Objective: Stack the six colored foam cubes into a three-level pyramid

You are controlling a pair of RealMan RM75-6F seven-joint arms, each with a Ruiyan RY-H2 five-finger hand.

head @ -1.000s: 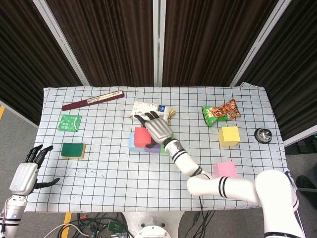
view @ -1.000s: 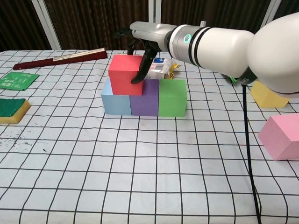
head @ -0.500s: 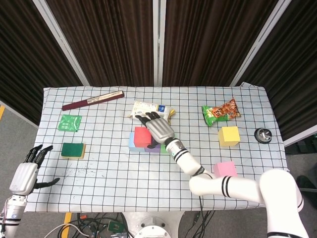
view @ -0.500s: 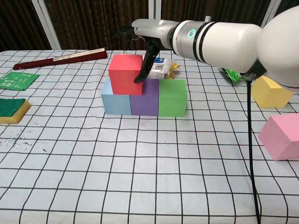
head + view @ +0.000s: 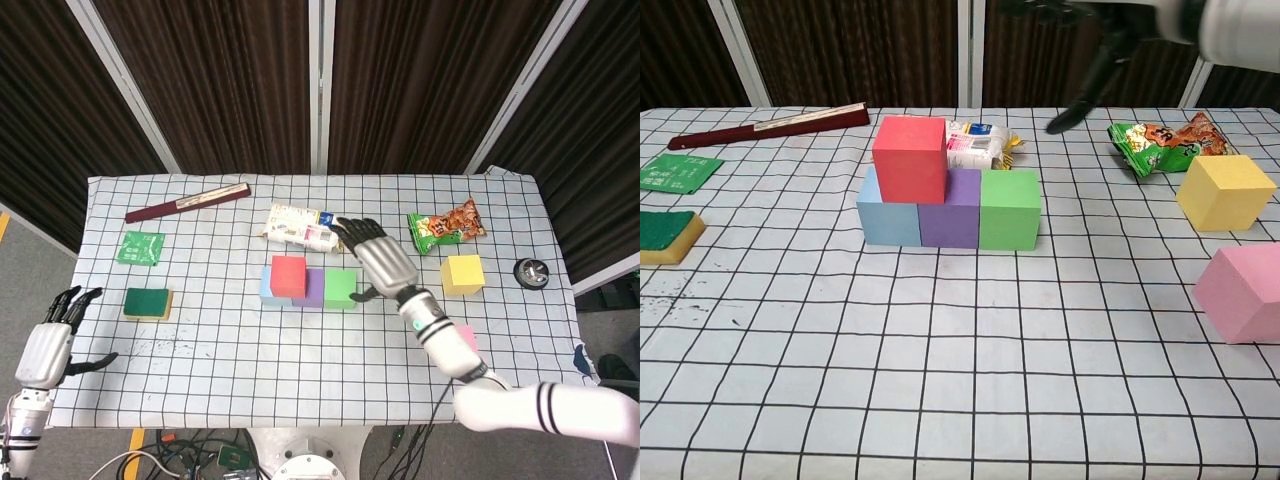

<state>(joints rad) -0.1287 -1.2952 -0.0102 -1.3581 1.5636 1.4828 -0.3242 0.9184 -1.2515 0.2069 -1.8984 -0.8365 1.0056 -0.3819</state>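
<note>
Above the surface [image 5: 200, 340], right of the stack, your right hand [image 5: 380, 262] is hovering with its fingers spread and nothing in them; the chest view is catching its dark fingers and part of the white arm at the top right.

- Left hand [image 5: 50, 345]: hanging off the near left corner, fingers apart, holding nothing.
- Base row: blue cube [image 5: 887, 215], purple cube [image 5: 950, 215] and green cube [image 5: 1009, 208] are sitting side by side, touching.
- Red cube [image 5: 909, 158]: resting on top, straddling blue and purple, though leaning more over the blue.
- Yellow cube [image 5: 1225, 192] and pink cube [image 5: 1245, 292]: both waiting well apart from the stack, on the right.

Risks you are facing:
- The red cube's offset is leaving an uneven seat beside it, so the next cube may be crowding red or overhanging green.
- Foam is light; a brushing finger while placing could be shoving the whole second level.
- The top cube is going to need two level neighbours; any gap between them could let it tip.

Hard to make out:
- The wrapped packet [image 5: 300, 226] behind the stack is partly hidden in the chest view.
- The pink cube is partly hidden behind your right forearm in the head view.
- The snack bag [image 5: 1160, 140] label is unreadable.
</note>
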